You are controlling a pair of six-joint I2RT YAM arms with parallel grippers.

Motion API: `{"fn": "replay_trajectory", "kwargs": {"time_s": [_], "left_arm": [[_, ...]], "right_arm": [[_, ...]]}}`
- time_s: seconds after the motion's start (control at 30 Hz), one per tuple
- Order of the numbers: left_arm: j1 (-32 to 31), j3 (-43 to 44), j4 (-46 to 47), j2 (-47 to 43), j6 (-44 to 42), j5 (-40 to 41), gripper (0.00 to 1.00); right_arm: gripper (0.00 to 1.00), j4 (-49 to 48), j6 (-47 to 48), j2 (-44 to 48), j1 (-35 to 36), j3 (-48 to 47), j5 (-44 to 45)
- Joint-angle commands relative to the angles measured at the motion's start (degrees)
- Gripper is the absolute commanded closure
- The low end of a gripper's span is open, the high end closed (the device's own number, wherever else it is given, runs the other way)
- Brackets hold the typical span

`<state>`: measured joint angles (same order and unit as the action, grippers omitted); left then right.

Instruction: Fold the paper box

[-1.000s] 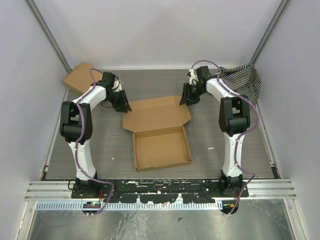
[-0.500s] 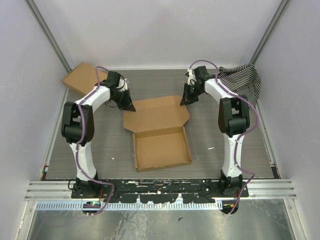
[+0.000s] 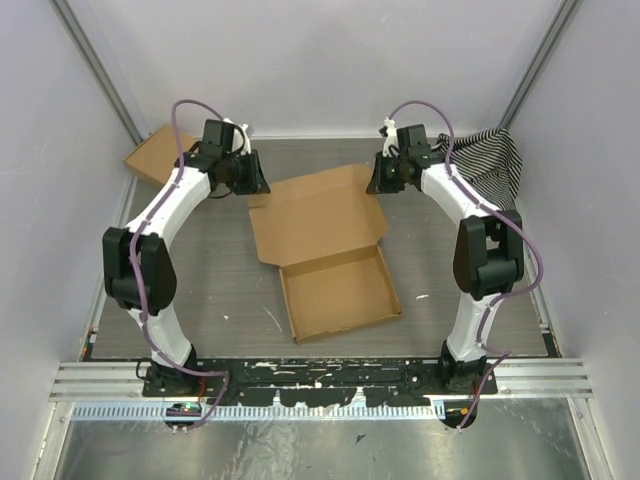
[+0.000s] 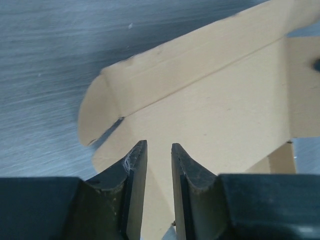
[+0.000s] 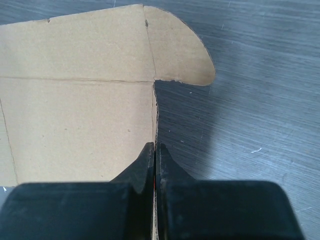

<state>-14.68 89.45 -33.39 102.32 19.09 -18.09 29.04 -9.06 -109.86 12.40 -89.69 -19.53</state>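
Note:
The paper box (image 3: 340, 292) is a brown cardboard mailer lying open mid-table, its shallow tray nearest the arms and its lid (image 3: 318, 215) stretching toward the back. My right gripper (image 3: 376, 185) is at the lid's right back corner. In the right wrist view it (image 5: 155, 147) is shut on the lid's side edge, below a rounded tab (image 5: 175, 50). My left gripper (image 3: 255, 187) is at the lid's left back corner. In the left wrist view it (image 4: 159, 148) hovers over the lid panel (image 4: 215, 115), jaws a little apart with nothing between them.
Another brown cardboard slab (image 3: 150, 155) lies at the back left corner, behind the left arm. A black-and-white striped cloth (image 3: 490, 160) lies at the back right by the wall. Grey walls close in the table on three sides.
Both arms have risen higher. The box has turned and slid to the right, its tray now angled. The right gripper stays on the lid's corner; the left is still over the lid's left back corner.

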Motion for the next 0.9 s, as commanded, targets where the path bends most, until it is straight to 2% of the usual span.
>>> {"fn": "replay_trajectory", "kwargs": {"time_s": [0.0,0.17,0.4,0.73,0.87], "left_arm": [[0.4,0.8,-8.8,4.5,-1.6,4.4,0.67],[0.4,-5.3,-4.8,1.0,0.4,4.2,0.64],[0.4,-5.6,-6.5,-1.8,-0.4,7.1,0.58],[0.4,-4.7,-4.4,-1.6,-0.2,4.1,0.58],[0.4,-4.2,-2.4,-0.8,0.0,0.2,0.65]], "right_arm": [[0.99,-6.3,-0.7,5.4,-0.1,2.7,1.6],[0.99,-11.9,-1.6,10.2,-0.1,8.5,3.9],[0.99,-21.2,-1.8,19.2,0.1,18.6,6.3],[0.99,-21.5,-1.8,20.8,0.1,20.3,4.8],[0.99,-21.7,-2.0,21.2,0.1,20.7,4.0]]}}
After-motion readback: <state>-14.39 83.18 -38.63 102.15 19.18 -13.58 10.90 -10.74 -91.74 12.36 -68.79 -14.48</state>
